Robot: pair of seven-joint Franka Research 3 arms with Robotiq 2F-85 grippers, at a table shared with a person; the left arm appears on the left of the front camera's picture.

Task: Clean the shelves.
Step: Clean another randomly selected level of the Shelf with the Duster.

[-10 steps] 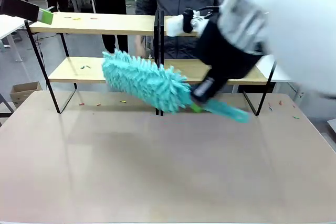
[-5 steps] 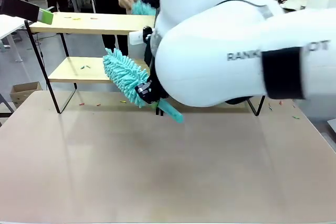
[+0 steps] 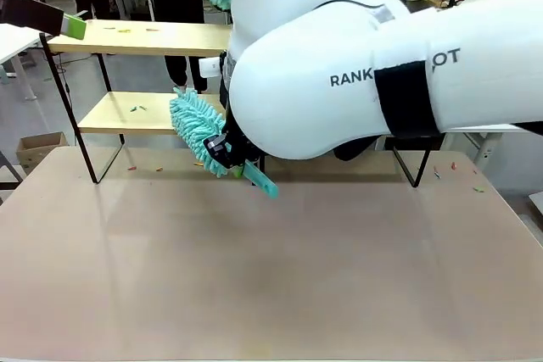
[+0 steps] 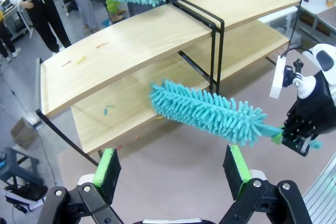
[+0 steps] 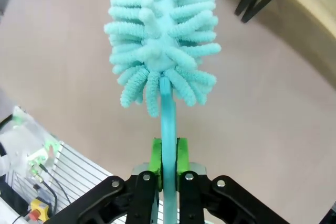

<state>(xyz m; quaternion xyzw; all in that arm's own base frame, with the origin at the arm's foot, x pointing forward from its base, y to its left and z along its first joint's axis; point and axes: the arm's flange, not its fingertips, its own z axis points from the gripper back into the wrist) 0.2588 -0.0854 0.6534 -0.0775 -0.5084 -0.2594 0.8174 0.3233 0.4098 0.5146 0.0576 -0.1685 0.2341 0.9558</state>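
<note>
Front view: right hand (image 3: pixel 224 148) clamped on a teal duster (image 3: pixel 197 123). Its fluffy head sits up and left of the hand, at the lower board of the shelves (image 3: pixel 161 38); contact unclear. Coloured scraps (image 3: pixel 136 108) lie beyond the head.

Left wrist view: left hand (image 4: pixel 172 167) wide, empty, shelves ahead.

Right wrist view: green pads (image 5: pixel 155 153) pinch the handle (image 5: pixel 168 111), head straight ahead over the desk (image 5: pixel 63 77).

Step, judged: lining up to sweep the lower board. The next move calls for pushing the head in across the scraps.
</note>
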